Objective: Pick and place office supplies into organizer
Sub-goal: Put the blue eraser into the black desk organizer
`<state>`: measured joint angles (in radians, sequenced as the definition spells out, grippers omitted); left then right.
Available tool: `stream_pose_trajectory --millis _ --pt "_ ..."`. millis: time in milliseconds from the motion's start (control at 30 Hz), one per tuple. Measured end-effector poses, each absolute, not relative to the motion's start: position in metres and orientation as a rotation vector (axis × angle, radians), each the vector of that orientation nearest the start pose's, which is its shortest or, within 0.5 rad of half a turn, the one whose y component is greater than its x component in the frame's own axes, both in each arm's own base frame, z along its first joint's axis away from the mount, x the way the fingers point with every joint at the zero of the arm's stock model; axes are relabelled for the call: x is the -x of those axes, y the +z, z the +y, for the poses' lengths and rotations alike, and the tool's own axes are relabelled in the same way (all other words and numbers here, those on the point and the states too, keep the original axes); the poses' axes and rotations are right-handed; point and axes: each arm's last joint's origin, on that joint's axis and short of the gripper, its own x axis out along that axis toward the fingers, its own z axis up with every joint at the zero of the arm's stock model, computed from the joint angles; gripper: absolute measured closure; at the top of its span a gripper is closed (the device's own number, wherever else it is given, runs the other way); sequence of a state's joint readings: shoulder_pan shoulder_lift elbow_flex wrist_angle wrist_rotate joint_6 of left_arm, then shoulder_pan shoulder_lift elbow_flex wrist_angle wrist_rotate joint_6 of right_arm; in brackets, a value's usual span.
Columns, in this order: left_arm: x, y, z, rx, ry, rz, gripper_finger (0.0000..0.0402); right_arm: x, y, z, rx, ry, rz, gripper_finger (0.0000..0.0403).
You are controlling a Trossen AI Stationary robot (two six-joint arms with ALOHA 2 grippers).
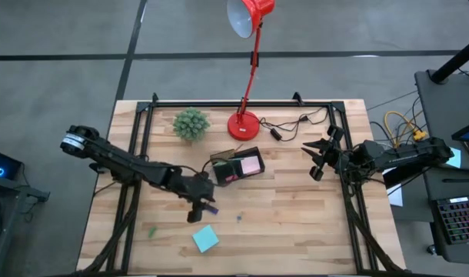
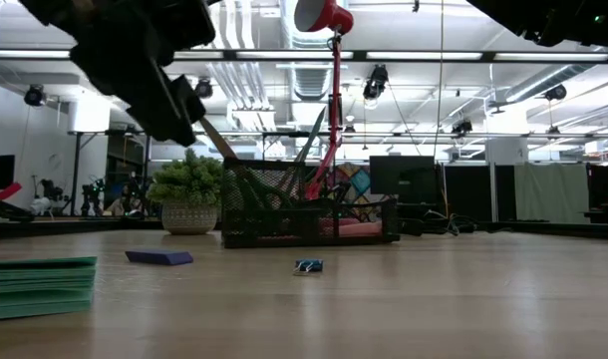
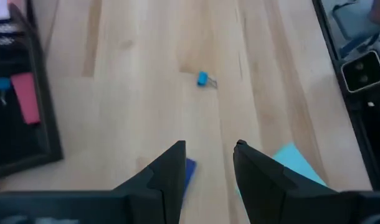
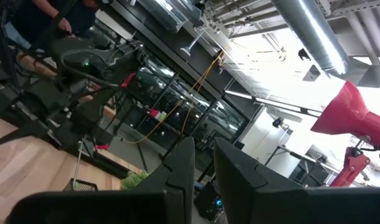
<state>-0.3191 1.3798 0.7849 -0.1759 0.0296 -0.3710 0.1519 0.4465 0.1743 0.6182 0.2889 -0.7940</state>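
The bench (image 1: 296, 231) is a pale wooden slab inside a black frame; beyond it the low view shows a large hall with exposed ducts, strip lights and screens. The red lamp (image 1: 251, 46) stands at the back edge and leans off the bench, with a green plant (image 1: 191, 123) beside its base; both are clear of the working area and are not task items. The organizer (image 1: 236, 166), a black tray with a taller back section, sits just past the left gripper (image 1: 201, 208), toward the lamp; a pink pad and other supplies already lie in it, so the sorting appears partly done. The left gripper hangs above the wood with its fingers parted and nothing between them, released and pointed down at the purple eraser (image 1: 211, 208) directly below, presumably lined up for the next pick. The blue sticky pad (image 1: 205, 238) lies just beyond it toward the front edge, a small green item (image 1: 151, 231) farther to the side, and the small blue clip (image 3: 203, 78) a little way ahead. The right gripper (image 1: 317, 158) waits at the far side, raised, its fingers narrowly parted and empty.
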Motion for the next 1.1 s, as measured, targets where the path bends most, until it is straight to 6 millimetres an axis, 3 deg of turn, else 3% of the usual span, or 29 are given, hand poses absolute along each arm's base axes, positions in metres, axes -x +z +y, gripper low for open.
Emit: stream_pose_trajectory --millis 367,600,800,967,1100 --pt "-0.260 0.199 -0.092 0.191 -0.162 0.850 0.0283 -0.124 0.242 0.011 0.709 -0.261 -0.265 0.0351" --pt "-0.267 0.167 -0.095 0.147 -0.160 0.973 0.0280 -0.124 0.242 0.011 0.710 -0.261 -0.265 0.0351" --pt "-0.271 0.147 -0.098 0.144 -0.169 1.047 0.0234 -0.124 0.242 0.011 0.710 -0.261 -0.265 0.0351" --pt "-0.273 0.145 -0.098 0.145 -0.171 1.049 0.0188 -0.124 0.242 0.011 0.710 -0.261 -0.265 0.0351" --pt "-0.273 0.144 -0.097 0.136 -0.151 1.050 0.0176 -0.124 0.242 0.011 0.712 -0.262 -0.265 0.0351"
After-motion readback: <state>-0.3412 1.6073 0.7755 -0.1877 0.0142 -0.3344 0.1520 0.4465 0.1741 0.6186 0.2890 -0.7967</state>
